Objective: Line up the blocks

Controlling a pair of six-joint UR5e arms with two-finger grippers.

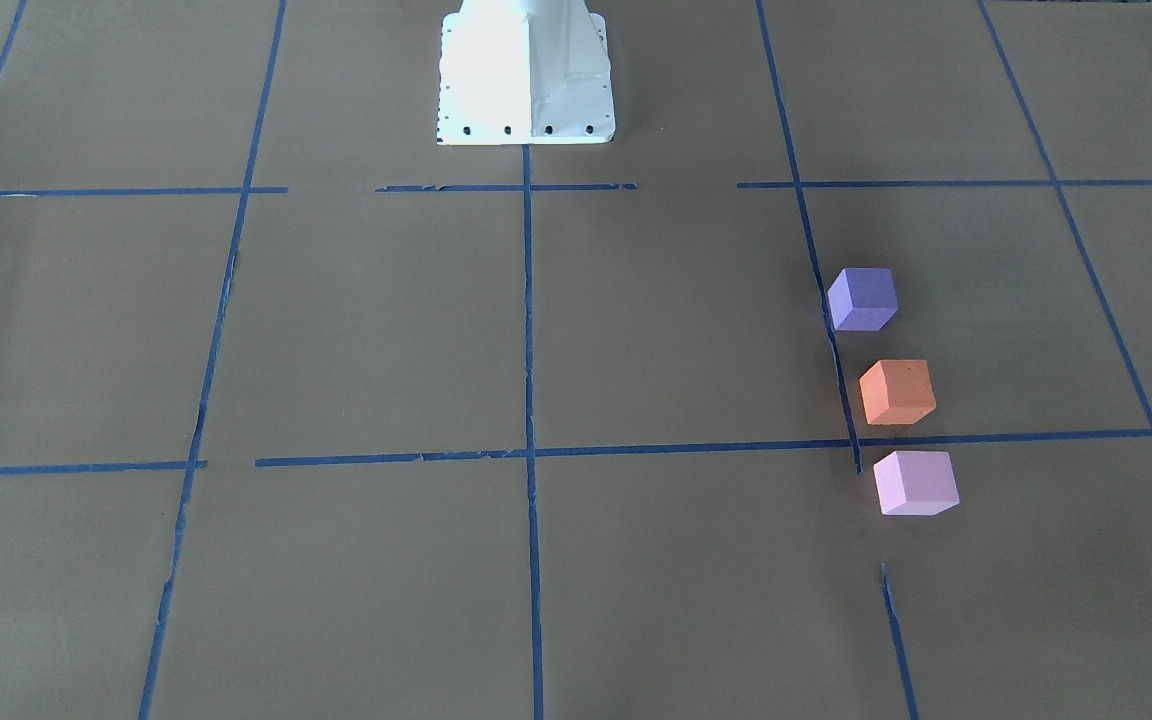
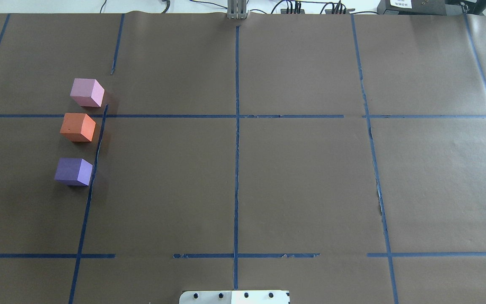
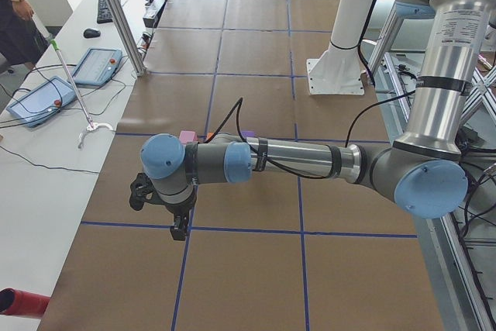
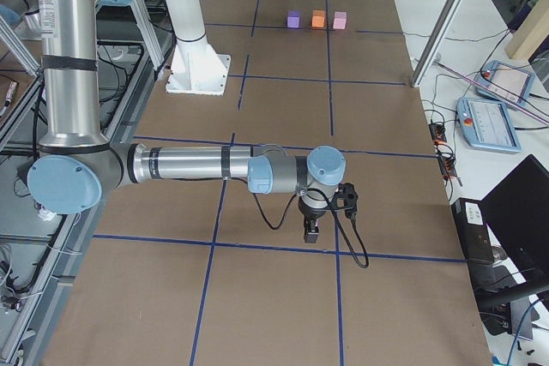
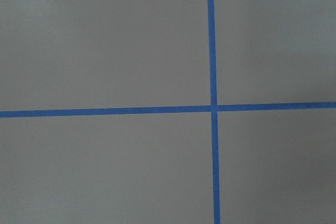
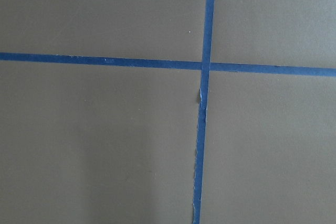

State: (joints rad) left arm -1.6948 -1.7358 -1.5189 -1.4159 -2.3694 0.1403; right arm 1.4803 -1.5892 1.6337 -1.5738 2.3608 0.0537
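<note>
Overhead exterior | matte cubes (spaced row) — pink, orange, purple | left claw, right claw: grip unreadable

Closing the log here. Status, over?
Left gripper, right gripper hovering, jaws unreadable. Purple block, orange block, pink block in one line, gaps between. Only blue tape alongside.

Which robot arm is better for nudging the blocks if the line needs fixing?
Probably the left arm: the pink block, orange block and purple block all sit on its side of the table; the right arm hangs far from them.
</note>
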